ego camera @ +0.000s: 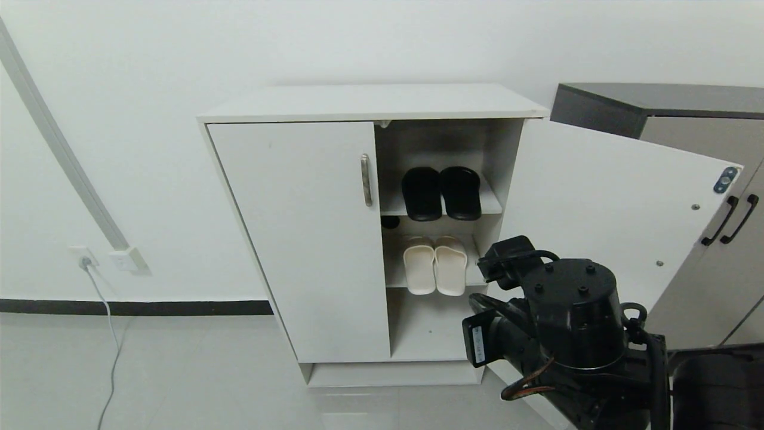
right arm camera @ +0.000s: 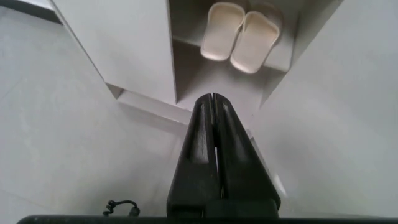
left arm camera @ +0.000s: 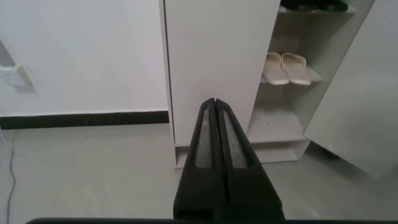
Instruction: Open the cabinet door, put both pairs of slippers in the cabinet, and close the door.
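Your right gripper (right arm camera: 213,98) is pinched fully together, with nothing in it. Straight ahead of its tips is the pair of cream moulded slide slippers (right arm camera: 241,37), side by side on the middle shelf of the white board two-door cabinet (ego camera: 370,101). Above that pair, farther from the gripper, the pair of black moulded slide slippers (ego camera: 441,192) sits on the upper shelf. The right door (ego camera: 597,197) is swung wide, its panel close beside your right gripper. Your left gripper (left arm camera: 214,102) is also closed tight and empty. It is aimed at the foot of the shut left door (ego camera: 298,239), well apart from it. The cream pair is ahead of it, off toward the right arm's side. There is a metal bar handle (ego camera: 366,180) on the left door's edge. Beyond the open door stands a grey cabinet with black handles (ego camera: 686,134). Far out on the left gripper's side is a white wall socket (ego camera: 83,258).
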